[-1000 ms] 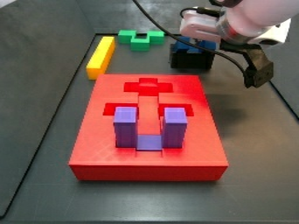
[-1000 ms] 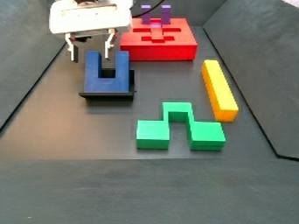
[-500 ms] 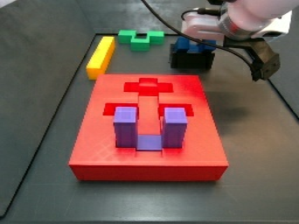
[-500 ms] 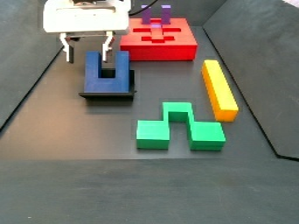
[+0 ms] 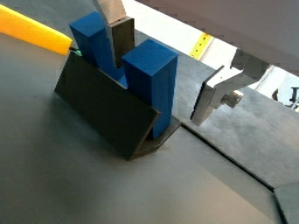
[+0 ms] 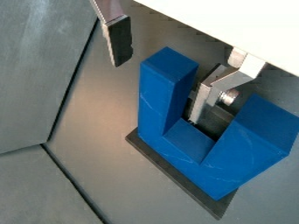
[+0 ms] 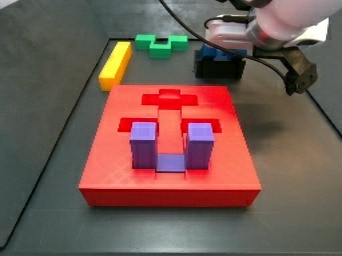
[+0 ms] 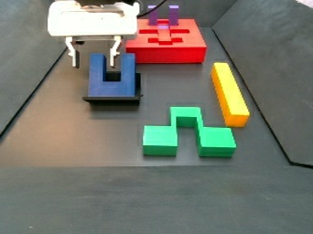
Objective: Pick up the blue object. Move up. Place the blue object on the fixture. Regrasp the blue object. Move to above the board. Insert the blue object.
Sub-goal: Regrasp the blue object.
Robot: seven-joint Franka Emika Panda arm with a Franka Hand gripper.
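1. Dark grey matting covers the work floor (image 8: 73, 174), with a thin raised edge line around the work area.
2. On it, the fixture (image 8: 110, 94) holds the blue object (image 8: 113, 73) upright, prongs up and bridge down; both wrist views show the same seating (image 5: 138, 74) (image 6: 198, 122).
3. Above the object hangs the gripper (image 8: 97, 53), its jaws spread wide and holding nothing.
4. One finger (image 6: 216, 92) sits down in the slot between the two prongs, and the other finger (image 6: 118, 39) is outside the block beside one prong; whether either pad touches the blue surface cannot be told.
5. Behind the fixture lies the red board (image 8: 166, 46), which in a side view (image 7: 167, 150) carries a purple U-block (image 7: 167, 145) seated prongs up.
6. A yellow bar (image 8: 229, 92) lies well apart from the fixture.
7. A green block (image 8: 186, 132) rests just beside the bar's near end.
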